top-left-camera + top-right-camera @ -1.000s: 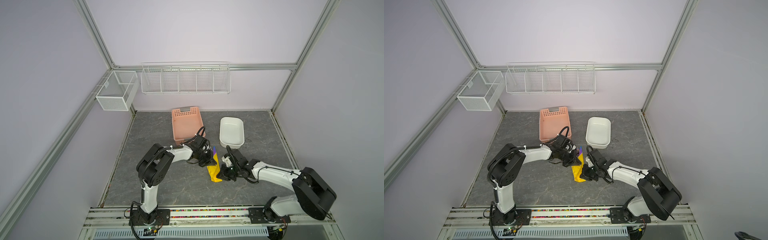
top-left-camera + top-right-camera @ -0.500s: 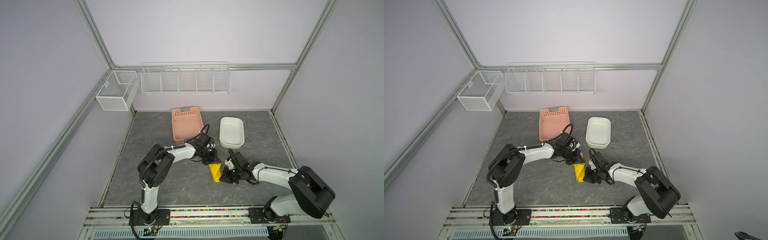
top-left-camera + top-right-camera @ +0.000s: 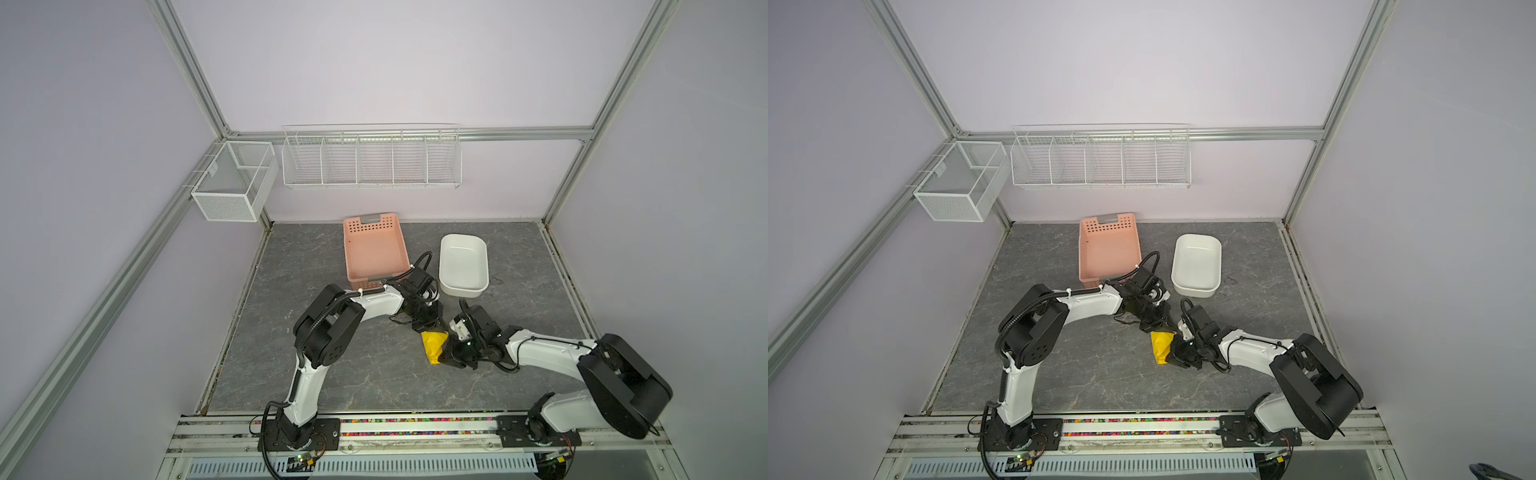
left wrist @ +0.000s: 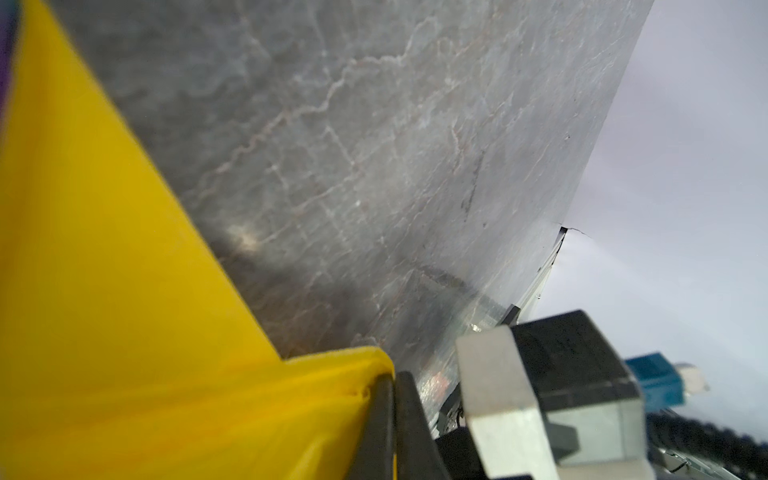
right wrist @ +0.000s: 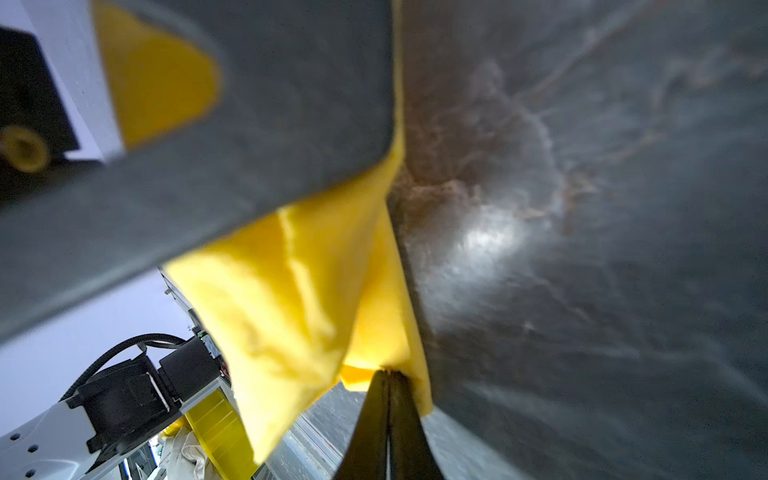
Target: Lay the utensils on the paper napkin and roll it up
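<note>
I'm clamping the paper napkin (image 3: 432,348), bunched in the middle of the counter (image 3: 332,357), left hand (image 3: 429,329) shut on its far edge, right hand (image 3: 447,354) shut on its right side, and aiming to turn both together, paper taut, so the barely visible utensils (image 4: 5,50) don't slide out.

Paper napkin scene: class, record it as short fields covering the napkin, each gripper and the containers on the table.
paper napkin: yellow, folded into a narrow bundle on the grey table
left gripper: shut on the napkin's far end
right gripper: shut on the napkin's side edge
pink basket: farther back, apart from the napkin
white tub: beside the basket
</note>
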`<act>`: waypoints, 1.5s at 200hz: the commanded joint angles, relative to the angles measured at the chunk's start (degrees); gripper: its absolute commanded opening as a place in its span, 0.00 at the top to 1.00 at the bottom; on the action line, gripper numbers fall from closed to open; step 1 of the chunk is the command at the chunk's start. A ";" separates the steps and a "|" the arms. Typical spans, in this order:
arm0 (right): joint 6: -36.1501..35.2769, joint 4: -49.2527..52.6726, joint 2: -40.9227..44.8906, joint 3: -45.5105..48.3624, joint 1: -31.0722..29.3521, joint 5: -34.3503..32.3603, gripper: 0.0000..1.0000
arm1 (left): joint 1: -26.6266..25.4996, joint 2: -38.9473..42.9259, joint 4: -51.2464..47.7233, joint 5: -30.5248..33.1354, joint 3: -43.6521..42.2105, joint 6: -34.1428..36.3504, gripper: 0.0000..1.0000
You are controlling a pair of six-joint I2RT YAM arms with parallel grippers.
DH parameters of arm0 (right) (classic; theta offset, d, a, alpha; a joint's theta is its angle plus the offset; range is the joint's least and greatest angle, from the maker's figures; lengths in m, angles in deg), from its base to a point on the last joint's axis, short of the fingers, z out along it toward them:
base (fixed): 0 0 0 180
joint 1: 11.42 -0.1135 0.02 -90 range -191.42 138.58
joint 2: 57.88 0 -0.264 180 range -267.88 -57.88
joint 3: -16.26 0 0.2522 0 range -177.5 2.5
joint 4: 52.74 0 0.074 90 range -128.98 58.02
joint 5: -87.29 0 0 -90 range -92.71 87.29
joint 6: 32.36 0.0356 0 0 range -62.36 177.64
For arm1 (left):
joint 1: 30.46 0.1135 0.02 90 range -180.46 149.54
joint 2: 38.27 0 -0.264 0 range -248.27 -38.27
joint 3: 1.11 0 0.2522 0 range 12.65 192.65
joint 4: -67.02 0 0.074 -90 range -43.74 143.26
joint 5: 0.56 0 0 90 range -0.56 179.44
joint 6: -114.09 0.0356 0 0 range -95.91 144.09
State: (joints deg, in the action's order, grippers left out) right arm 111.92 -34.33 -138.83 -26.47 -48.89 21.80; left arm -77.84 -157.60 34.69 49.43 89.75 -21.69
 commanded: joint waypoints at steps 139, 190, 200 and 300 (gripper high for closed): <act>6.05 -9.95 1.00 7.79 4.02 3.53 0.92 | -2.79 -5.74 -6.53 0.11 7.82 5.91 1.00; 5.40 -9.61 0.48 8.23 3.99 3.00 0.93 | -3.95 -7.90 -7.76 -0.25 9.76 7.28 1.00; 5.38 -9.67 0.36 8.27 4.05 2.99 0.93 | -4.12 -8.39 -7.65 -0.37 9.83 7.33 1.00; 4.78 -9.01 0.09 8.11 4.07 3.46 0.93 | -5.01 -11.70 -3.86 0.47 11.66 5.30 1.00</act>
State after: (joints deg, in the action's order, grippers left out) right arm 116.78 -45.61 -137.56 -19.76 -44.89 26.77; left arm -81.97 -166.21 30.43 48.40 99.94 -16.14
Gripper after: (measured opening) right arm 0.071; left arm 0.048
